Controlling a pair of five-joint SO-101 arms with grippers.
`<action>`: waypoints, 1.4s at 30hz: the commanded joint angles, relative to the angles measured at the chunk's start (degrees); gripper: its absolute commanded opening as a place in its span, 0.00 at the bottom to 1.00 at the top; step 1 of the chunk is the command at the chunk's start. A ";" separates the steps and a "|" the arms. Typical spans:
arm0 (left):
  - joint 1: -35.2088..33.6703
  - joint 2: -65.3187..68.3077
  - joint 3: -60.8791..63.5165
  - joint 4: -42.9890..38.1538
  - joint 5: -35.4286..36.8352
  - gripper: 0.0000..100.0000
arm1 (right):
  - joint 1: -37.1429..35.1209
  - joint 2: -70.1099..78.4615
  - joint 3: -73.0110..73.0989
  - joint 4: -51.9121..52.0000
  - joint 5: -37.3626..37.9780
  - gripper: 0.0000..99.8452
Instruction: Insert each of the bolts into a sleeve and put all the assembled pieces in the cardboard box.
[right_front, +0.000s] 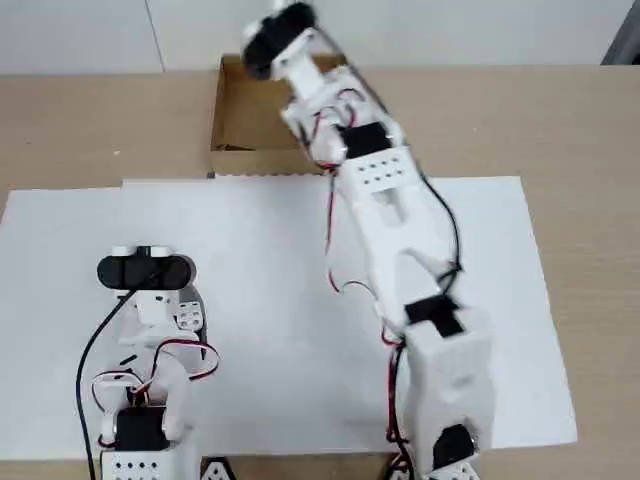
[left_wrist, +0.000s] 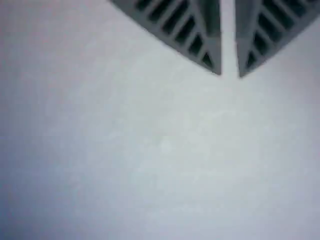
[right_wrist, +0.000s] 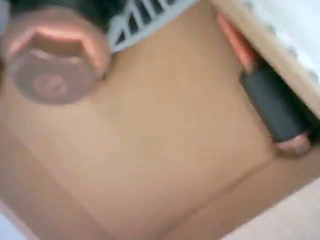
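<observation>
**A:** Right end effector, state?

**B:** Clenched on the held piece. Its copper hex head is seen end-on and the rest is dark behind it. It hangs over the cardboard box, far middle of the desk.

**A:** What lies under it?

**B:** Bare box floor, directly beneath. The lying piece, orange shank in a black sleeve, rests flat with its long axis along a box wall, well to one side of the held piece.

**A:** Bearing for the coming move?

**B:** Straight down, by my judgement, letting go over the bare floor, apart from the lying piece.

**A:** Left end effector?

**B:** All but closed on nothing, with a thin slit between the fingers. It sits over the white paper, near left. The right arm is by far the nearer to the box.
</observation>
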 joint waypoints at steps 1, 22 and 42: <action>0.18 -0.70 -0.31 -0.18 -0.44 0.01 | -0.48 4.44 -6.51 -6.11 4.75 0.01; 0.18 -0.70 -0.31 -0.18 -0.44 0.01 | -1.01 15.69 -17.58 -6.46 10.73 0.10; 0.18 -0.70 -0.31 -0.18 -0.44 0.01 | 0.31 -3.30 -17.58 16.40 10.55 0.00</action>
